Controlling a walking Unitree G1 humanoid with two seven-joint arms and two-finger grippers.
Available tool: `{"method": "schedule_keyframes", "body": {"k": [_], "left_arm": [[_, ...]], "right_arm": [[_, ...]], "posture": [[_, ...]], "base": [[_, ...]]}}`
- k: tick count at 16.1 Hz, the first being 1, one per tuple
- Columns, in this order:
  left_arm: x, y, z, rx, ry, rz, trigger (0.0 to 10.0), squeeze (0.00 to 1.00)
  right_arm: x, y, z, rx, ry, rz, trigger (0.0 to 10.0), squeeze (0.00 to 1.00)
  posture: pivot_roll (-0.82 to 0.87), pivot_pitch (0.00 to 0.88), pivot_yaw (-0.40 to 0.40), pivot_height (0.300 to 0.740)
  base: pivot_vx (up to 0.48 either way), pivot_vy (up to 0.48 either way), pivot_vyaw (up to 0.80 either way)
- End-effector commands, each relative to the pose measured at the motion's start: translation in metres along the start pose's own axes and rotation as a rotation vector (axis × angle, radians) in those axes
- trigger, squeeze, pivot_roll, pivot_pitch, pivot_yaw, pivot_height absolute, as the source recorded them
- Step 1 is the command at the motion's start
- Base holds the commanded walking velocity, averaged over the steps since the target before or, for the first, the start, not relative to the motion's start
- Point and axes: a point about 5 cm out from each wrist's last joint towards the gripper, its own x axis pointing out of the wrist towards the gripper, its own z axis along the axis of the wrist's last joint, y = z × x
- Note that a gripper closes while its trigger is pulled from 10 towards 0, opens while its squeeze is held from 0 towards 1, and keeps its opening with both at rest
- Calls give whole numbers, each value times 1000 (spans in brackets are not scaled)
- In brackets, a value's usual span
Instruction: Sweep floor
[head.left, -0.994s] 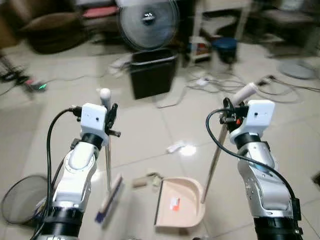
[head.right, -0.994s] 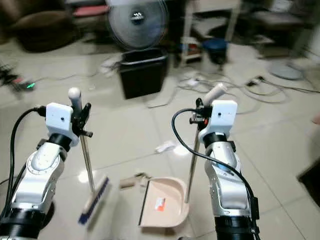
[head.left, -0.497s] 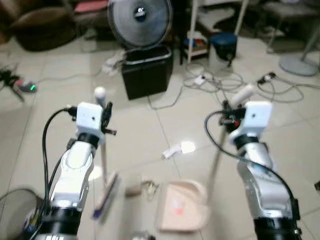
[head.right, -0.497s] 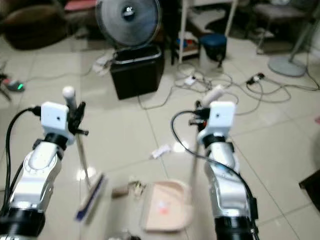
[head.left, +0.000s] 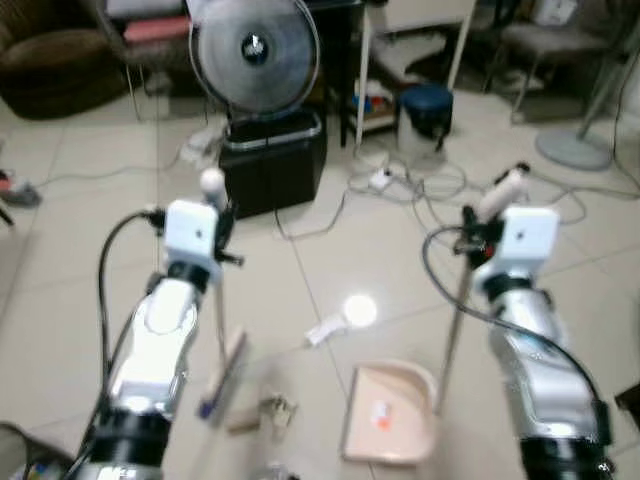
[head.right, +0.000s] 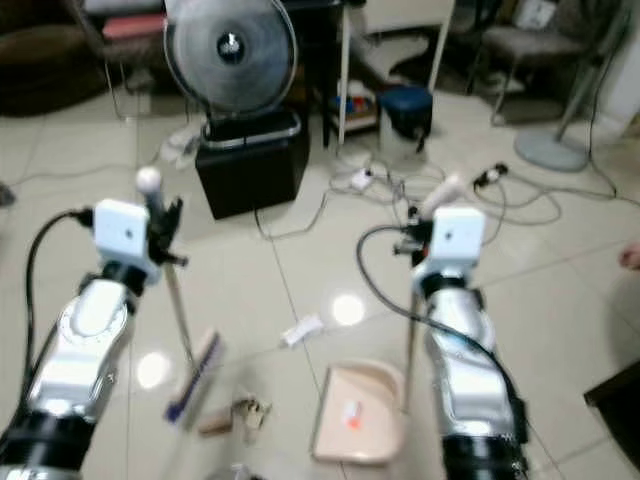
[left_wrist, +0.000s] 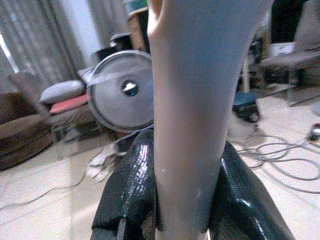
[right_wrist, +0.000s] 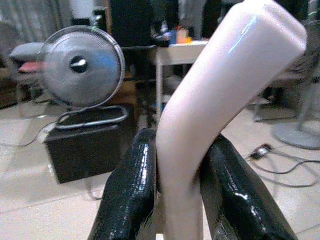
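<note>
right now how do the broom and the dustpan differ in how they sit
The broom is in the left hand, its head tilted on the tile; the dustpan is in the right hand, lying flat with its handle leaning. The broom head is narrow and dark-bristled; the dustpan is a wide beige scoop. Both are held by upright handles.

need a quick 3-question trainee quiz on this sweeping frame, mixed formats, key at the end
1. True or false: the left pincer is shut on the broom handle.
2. Multiple choice: what does the right pincer hold? A) a fan stand B) the dustpan handle C) a cable
3. Fill in: the scraps of litter on the floor lie between the broom head and the ____.

Key
1. True: both black fingers press the handle's sides.
2. B: the pale handle runs down to the pink pan standing on the tiles.
3. Dustpan.
</note>
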Motion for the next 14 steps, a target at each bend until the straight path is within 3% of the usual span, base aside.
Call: {"method": "schedule_keyframes", "body": {"k": [1,4,6,11,14], "left_arm": [[0,3,5,23,-23,16,10000,0],[-2,3,3,2,-19,9,10000,0],[-3,5,0,32,-1,4,10000,0],[0,13,-6,54,-1,59,10000,0],[4,12,-7,-28,-31,97,10000,0]], "right_arm": [[0,0,8,42,-45,-3,10000,0],[-2,-1,3,38,-25,0,10000,0],[-4,0,1,32,-23,8,10000,0],[-2,-9,-2,-60,-69,-22,10000,0],[1,-20,-5,-80,-114,-61,10000,0]], "posture": [[-9,42,61,740],[-7,49,60,740],[-6,62,60,740],[8,123,64,740],[17,173,69,740]], "base": [[431,0,0],[136,0,0],[0,0,0],[0,0,0],[0,0,0]]}}
